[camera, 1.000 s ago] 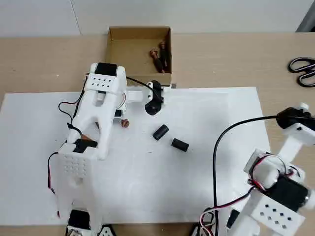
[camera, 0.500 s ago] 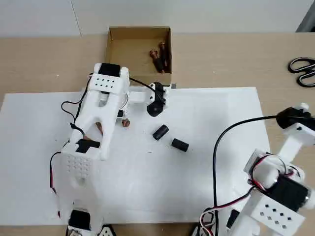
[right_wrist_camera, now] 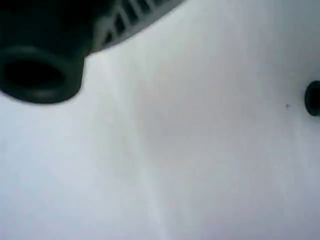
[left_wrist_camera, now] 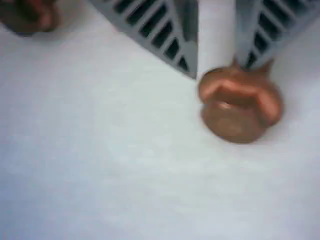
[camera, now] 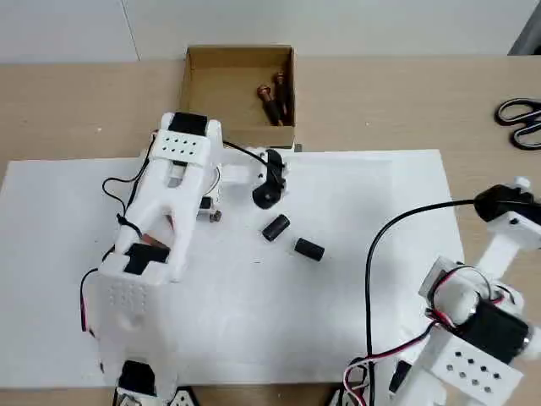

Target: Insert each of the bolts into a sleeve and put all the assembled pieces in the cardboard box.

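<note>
Right now your left gripper (left_wrist_camera: 217, 62) is low over the white sheet (camera: 296, 321), just in front of the cardboard box (camera: 196, 85). Its jaws are only narrowly apart, and you can see a strip of sheet between the two ribbed fingers (left_wrist_camera: 160, 35). The copper bolt (left_wrist_camera: 235, 110) lies on the sheet right at the fingertips, its head against one tip. A second copper-coloured shape (left_wrist_camera: 25, 15) sits at the edge of your left wrist view, too blurred to name.

Two black sleeves lie loose on the sheet, a little to the side of the bolt. The nearer sleeve (camera: 275, 227) and the farther sleeve (camera: 309, 249) are both on their sides, close together but not touching. Inside the box, on the side toward your right arm (camera: 473, 338), rest the assembled pieces (camera: 275, 97), copper heads on dark sleeves.

That right arm is folded at the near corner of the sheet, well apart from all of this. Its wrist view shows a black tube (right_wrist_camera: 40, 75), open end toward the camera, tucked against the right gripper (right_wrist_camera: 125, 20). You cannot tell whether that gripper is closed on it. Scissors (camera: 520, 123) lie on the wooden table (camera: 380, 101), off to the right.
</note>
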